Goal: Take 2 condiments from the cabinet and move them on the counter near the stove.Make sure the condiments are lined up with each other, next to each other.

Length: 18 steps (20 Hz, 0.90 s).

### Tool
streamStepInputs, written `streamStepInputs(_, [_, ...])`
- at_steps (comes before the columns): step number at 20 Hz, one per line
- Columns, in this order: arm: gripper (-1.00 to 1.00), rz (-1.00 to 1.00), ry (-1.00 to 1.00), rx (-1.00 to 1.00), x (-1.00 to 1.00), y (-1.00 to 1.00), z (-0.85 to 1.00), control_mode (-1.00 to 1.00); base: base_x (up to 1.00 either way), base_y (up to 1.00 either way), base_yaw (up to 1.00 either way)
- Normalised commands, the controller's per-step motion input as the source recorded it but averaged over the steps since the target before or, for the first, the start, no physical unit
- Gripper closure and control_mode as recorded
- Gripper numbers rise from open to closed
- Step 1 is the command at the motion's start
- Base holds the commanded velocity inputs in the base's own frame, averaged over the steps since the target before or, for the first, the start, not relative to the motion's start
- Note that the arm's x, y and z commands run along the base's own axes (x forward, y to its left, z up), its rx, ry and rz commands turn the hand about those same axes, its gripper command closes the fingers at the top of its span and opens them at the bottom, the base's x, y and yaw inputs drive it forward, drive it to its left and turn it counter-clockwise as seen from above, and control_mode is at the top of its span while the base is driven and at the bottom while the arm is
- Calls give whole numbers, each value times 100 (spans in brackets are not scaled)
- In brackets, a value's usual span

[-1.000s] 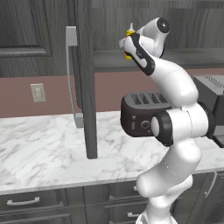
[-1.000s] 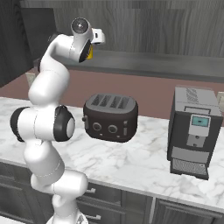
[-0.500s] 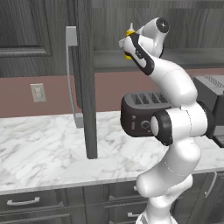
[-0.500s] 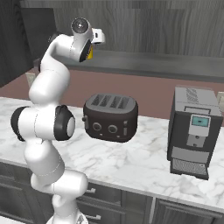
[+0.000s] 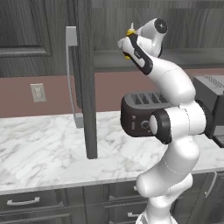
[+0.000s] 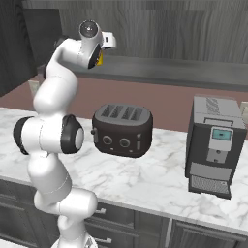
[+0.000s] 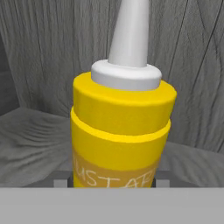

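Hand view: mustard bottle (image 7: 120,127) upright between tool fingertips (image 7: 61,178), grip can't tell; right base view adds toaster (image 6: 122,130).

The arm is hiding part of the yellow bottle (image 5: 129,33), and the bottle's bottom (image 7: 114,177) is being cut off low down.

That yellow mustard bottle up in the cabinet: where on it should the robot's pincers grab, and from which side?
Probably the straight yellow body of the mustard bottle, below the white collar, coming in level from the cabinet's open front with a finger on each side. The bottle stands upright and its nozzle tapers to a point, so pads would likely slip there. The gripper already sits at that height, straddling the labelled part.
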Motion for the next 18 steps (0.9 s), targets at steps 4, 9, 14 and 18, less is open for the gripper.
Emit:
streamStepInputs(4, [100,0,3,0,20,0,-11,-100,0,0,0])
streamStepInputs(9, [100,0,0,0,2,0,-1,-100,0,0,0])
streamStepInputs(14, [100,0,-6,0,-30,0,0,-100,0,0,0])
streamStepInputs(18, [100,0,-19,0,-95,-2,3,-100,0,0,0])
